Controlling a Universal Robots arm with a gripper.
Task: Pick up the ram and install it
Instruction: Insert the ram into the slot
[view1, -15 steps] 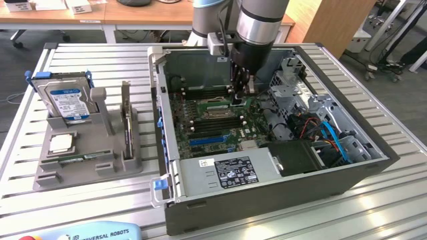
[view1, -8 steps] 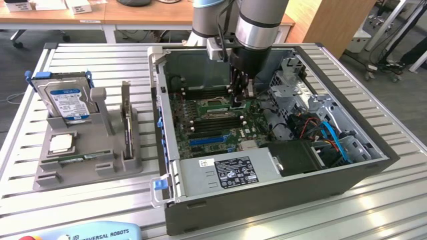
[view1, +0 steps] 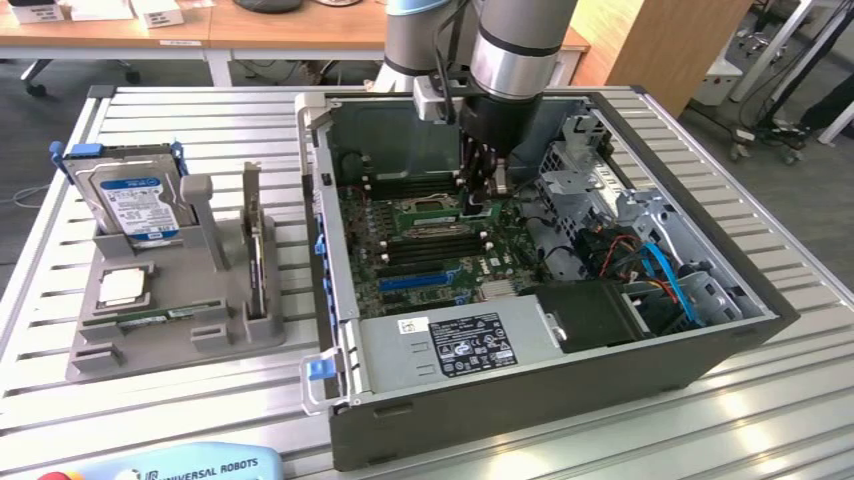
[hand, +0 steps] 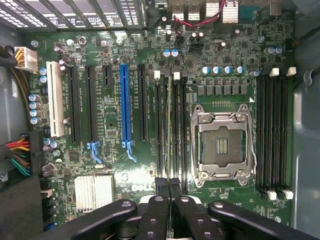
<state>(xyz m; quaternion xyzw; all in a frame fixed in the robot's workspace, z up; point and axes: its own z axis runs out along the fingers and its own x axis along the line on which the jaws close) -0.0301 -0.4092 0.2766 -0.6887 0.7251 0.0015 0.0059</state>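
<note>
Arm (view1: 521, 50), exterior view: reaches into the open PC case (view1: 534, 400) on the bench (view1: 747, 430), jaws low over the motherboard (view1: 414, 250). Wrist view: jaws clenched on the ram (hand: 170, 120), which runs edge-on straight ahead of them, parallel to the DIMM slots (hand: 159, 130) beside the CPU socket (hand: 222, 142). Held that way, I'd judge, to seat squarely.

Slatted metal table (view1: 761, 420) spans the near ground. Far side has pale wooden desks (view1: 267, 32). Wooden panel (view1: 667, 40) stands far right. Dark floor (view1: 34, 140) at far left. Even indoor light, soft shadows.
</note>
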